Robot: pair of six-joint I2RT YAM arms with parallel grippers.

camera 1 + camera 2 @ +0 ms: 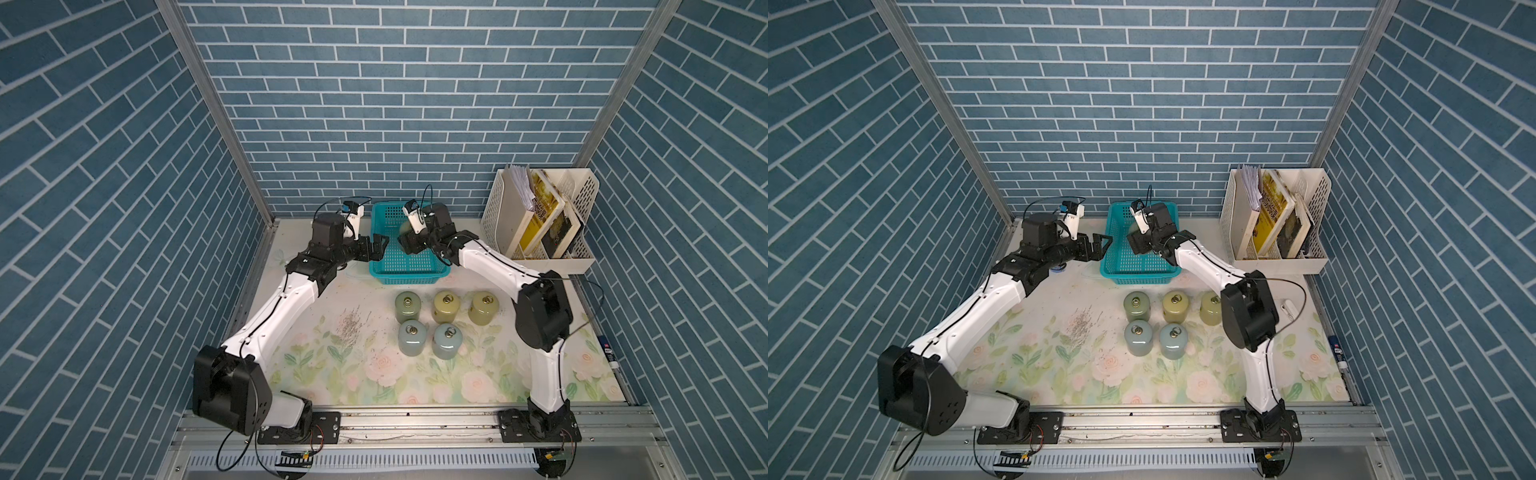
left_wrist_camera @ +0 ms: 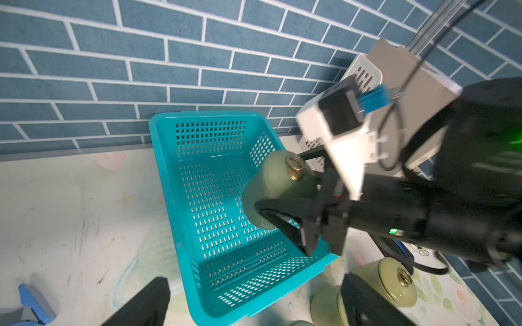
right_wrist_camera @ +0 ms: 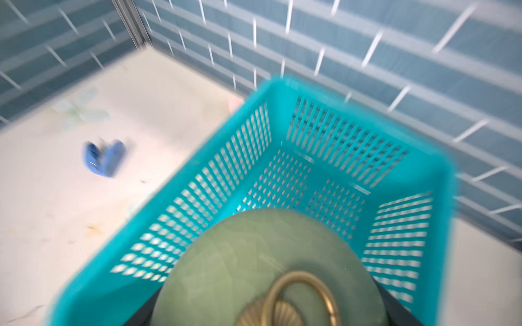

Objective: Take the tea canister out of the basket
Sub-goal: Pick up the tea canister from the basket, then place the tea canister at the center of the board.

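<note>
The basket (image 1: pixel 409 273) is teal-turquoise with a mesh of small slots, and the tea canister (image 2: pixel 268 183) is pale green with a brass ring. The walls (image 1: pixel 415 104) carry blue brick with white joints; the table cover (image 1: pixel 374 370) is cream with pink roses and green leaves; the file rack (image 1: pixel 494 216) is white, perforated

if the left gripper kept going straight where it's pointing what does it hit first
Likely the pale green canister held by the right gripper, just ahead of the left gripper; depth is unclear.
</note>
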